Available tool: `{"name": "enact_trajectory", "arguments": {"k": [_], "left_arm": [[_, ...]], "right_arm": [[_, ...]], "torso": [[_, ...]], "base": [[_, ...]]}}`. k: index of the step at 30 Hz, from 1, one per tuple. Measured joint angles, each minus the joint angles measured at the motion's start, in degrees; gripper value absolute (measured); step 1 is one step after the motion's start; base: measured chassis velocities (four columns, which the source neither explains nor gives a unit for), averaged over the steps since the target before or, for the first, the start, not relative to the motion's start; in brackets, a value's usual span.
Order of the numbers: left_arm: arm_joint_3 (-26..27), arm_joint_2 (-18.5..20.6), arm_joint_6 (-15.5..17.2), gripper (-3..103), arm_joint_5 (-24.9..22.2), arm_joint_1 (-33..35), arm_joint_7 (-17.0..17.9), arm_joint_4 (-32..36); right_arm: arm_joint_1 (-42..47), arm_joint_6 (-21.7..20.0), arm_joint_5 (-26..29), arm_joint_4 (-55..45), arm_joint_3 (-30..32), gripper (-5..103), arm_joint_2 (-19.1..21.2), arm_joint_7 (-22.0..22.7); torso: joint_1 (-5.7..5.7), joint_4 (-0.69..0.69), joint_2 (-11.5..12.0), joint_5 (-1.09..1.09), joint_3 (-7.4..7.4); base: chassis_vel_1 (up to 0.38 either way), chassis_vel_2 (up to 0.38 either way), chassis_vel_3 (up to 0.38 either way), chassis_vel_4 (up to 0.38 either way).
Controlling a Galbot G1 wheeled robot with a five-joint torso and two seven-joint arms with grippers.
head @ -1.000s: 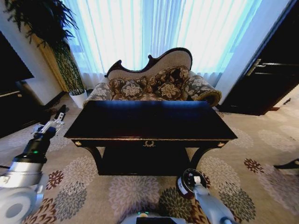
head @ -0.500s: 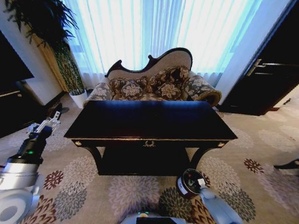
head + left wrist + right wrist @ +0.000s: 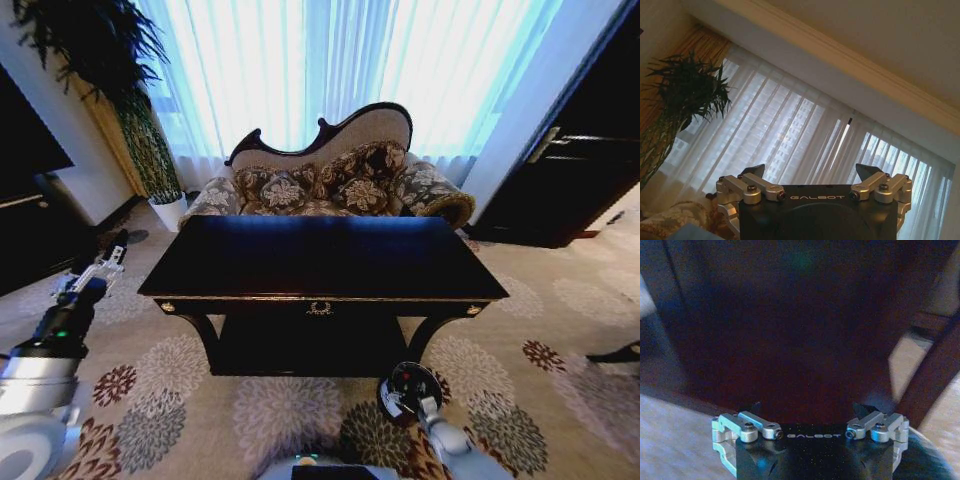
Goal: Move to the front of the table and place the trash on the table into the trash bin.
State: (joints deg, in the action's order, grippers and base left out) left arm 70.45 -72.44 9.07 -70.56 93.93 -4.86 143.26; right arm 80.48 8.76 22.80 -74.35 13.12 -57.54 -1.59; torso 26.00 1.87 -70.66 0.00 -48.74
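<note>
Since a moment ago both arms have drawn back toward the robot: the left gripper (image 3: pixel 100 267) sits slightly lower and nearer at the left of the table (image 3: pixel 320 262), and the right gripper (image 3: pixel 430 405) has risen, now just beside the trash bin (image 3: pixel 405 388) on the patterned carpet (image 3: pixel 270 410) at the near right. The left gripper (image 3: pixel 810 175) has its fingers spread apart with nothing between them, pointing up at the sheer curtains (image 3: pixel 790 135); the right gripper (image 3: pixel 810 410) likewise holds its fingers wide, facing the dark underside of the table (image 3: pixel 790 315). The right arm is cut off at the near edge. What lies inside the bin is too dark to make out. The sofa (image 3: pixel 330 180) stands beyond the table's far side.
</note>
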Motion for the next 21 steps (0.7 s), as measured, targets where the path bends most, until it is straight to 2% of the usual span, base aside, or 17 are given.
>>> {"name": "enact_trajectory", "arguments": {"k": [3, 4, 10, 18, 21], "left_arm": [[-0.96, -0.78, 0.03, 100, 0.80, 0.01, 0.28, 0.01], [-0.96, -0.78, 0.03, 100, 0.80, 0.01, 0.28, 0.01], [-3.28, -1.29, 0.25, 100, 3.69, -0.03, 0.43, 0.00], [-3.17, -1.03, 1.68, 100, 5.11, 0.29, 1.95, -0.01], [-2.87, -1.02, 2.35, 100, 5.43, 0.55, 2.81, -0.02]], "right_arm": [[6.83, 0.25, 3.82, -10.07, 2.02, 100, 0.74, -0.21], [6.83, 0.25, 3.82, -10.07, 2.02, 100, 0.74, -0.21], [14.65, 0.09, 7.41, -28.83, 5.69, 100, -0.08, 2.28], [15.30, -2.55, 10.89, -43.20, 11.46, 100, -0.38, 5.91], [14.04, -2.94, 12.12, -48.51, 14.12, 100, -0.01, 8.53]], "torso": [[0.00, -0.01, -0.01, -0.03, 0.00], [0.00, -0.01, -0.01, -0.03, 0.00], [0.00, -0.01, -0.01, -0.01, 0.00], [0.00, -0.01, 0.00, -0.01, -0.01], [0.00, -0.01, 0.00, -0.02, -0.01]], "base": [[0.000, 0.000, 0.000, 0.000], [0.000, 0.000, 0.000, 0.000], [0.000, 0.000, 0.000, 0.000], [0.000, 0.000, 0.000, 0.000], [0.000, 0.000, 0.000, 0.000]]}}
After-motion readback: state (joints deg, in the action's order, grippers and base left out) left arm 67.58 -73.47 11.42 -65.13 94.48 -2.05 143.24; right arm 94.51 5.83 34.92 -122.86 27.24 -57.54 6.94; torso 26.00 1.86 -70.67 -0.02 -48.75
